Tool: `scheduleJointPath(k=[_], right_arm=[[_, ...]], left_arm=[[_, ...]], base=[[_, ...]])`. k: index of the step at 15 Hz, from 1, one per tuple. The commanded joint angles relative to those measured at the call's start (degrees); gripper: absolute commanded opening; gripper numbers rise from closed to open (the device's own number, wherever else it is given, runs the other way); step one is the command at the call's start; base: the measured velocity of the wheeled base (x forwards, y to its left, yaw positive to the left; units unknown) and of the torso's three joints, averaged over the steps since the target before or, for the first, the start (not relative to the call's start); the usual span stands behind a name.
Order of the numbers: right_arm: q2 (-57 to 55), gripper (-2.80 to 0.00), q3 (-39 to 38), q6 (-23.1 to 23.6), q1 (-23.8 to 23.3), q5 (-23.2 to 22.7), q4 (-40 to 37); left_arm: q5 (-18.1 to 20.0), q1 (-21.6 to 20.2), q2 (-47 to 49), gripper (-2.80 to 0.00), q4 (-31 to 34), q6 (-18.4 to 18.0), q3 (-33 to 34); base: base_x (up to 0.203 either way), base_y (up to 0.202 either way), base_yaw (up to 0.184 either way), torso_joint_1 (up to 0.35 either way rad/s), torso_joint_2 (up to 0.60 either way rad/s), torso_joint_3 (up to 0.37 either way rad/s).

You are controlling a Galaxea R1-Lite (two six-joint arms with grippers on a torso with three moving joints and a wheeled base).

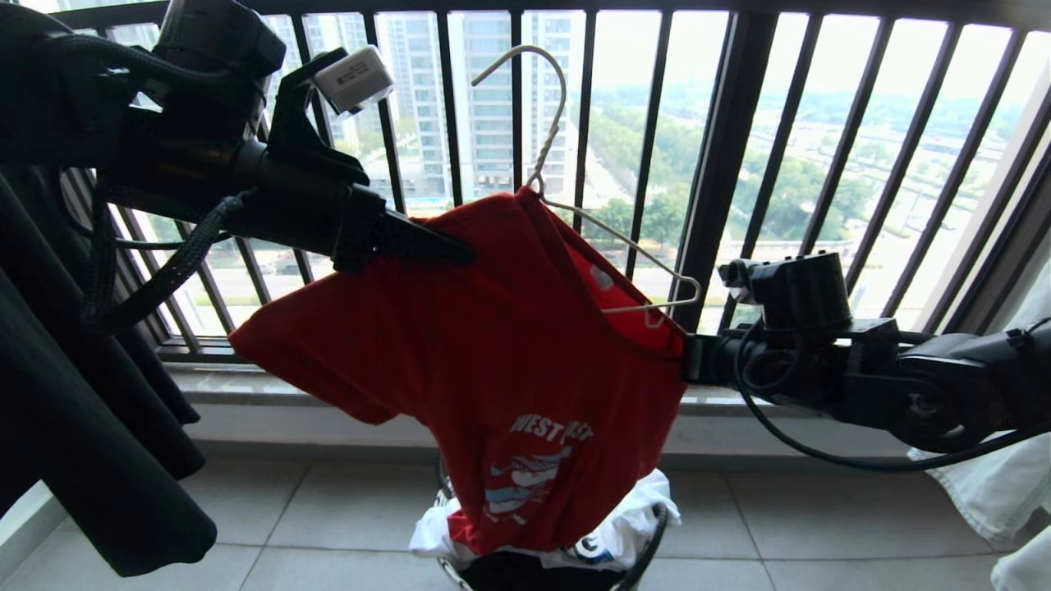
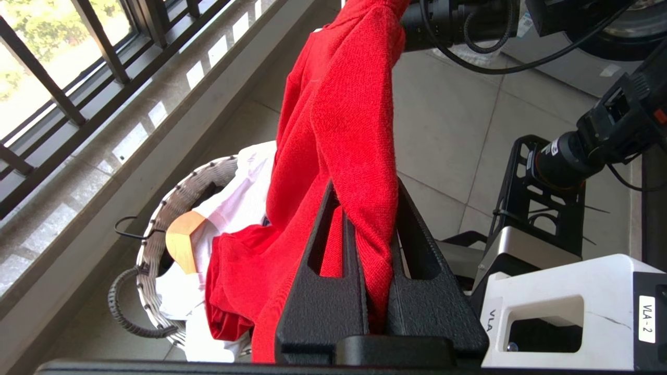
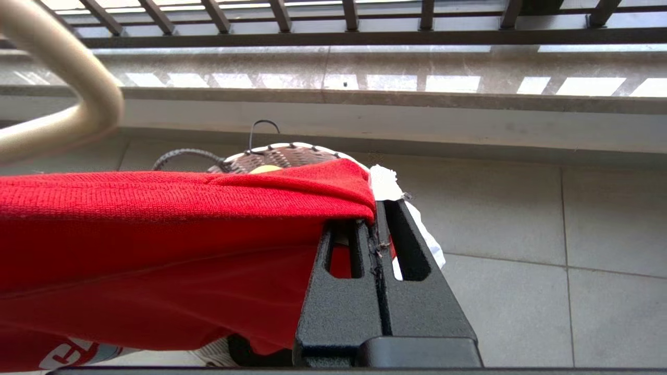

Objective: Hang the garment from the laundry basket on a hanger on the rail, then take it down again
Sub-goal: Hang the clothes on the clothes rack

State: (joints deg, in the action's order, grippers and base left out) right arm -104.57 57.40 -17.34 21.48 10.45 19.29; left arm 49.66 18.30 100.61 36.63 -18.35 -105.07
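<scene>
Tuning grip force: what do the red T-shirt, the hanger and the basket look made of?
Red T-shirt: soft knit, likely cotton jersey; matte, ribbed weave shows where the left gripper pinches it.
Hanger: thin wire, probably metal with a smooth off-white coating; slight sheen.
Laundry basket: woven wicker-like strands, whether plastic or rattan unclear; dark corded loop handles.

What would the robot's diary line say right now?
left gripper: shut on red T-shirt | right gripper: shut on T-shirt edge | hanger: partly inside | basket: below
</scene>
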Motion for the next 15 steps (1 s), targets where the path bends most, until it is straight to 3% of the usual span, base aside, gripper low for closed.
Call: scheduleJointPath(k=[1, 4, 11, 15], right_arm=[[0.6, -2.8, 0.3, 0.2, -0.9, -0.1, 0.1], [2.5, -2.8, 1.8, 1.7, -2.5, -1.1, -2.7], [6.5, -2.8, 12.4, 4.5, -4.2, -4.4, -23.4], [7.0, -2.8, 18.9, 5.1, -4.2, -6.2, -31.1]], left_arm=[[0.3, 0.0, 0.4, -2.8, 0.2, -0.1, -0.2], [0.3, 0.0, 0.6, -2.8, 0.2, -0.5, -0.1], [0.2, 0.0, 2.2, -2.8, -1.1, -0.5, -0.3], [0.1, 0.1, 3.5, -2.8, -1.2, -0.6, -0.7]], base=[[0.0, 0.0, 0.0, 0.0, 0.0, 0.0], [0.0, 0.0, 0.0, 0.0, 0.0, 0.0], [0.0, 0.0, 0.0, 0.0, 0.0, 0.0], [0.0, 0.0, 0.0, 0.0, 0.0, 0.0]])
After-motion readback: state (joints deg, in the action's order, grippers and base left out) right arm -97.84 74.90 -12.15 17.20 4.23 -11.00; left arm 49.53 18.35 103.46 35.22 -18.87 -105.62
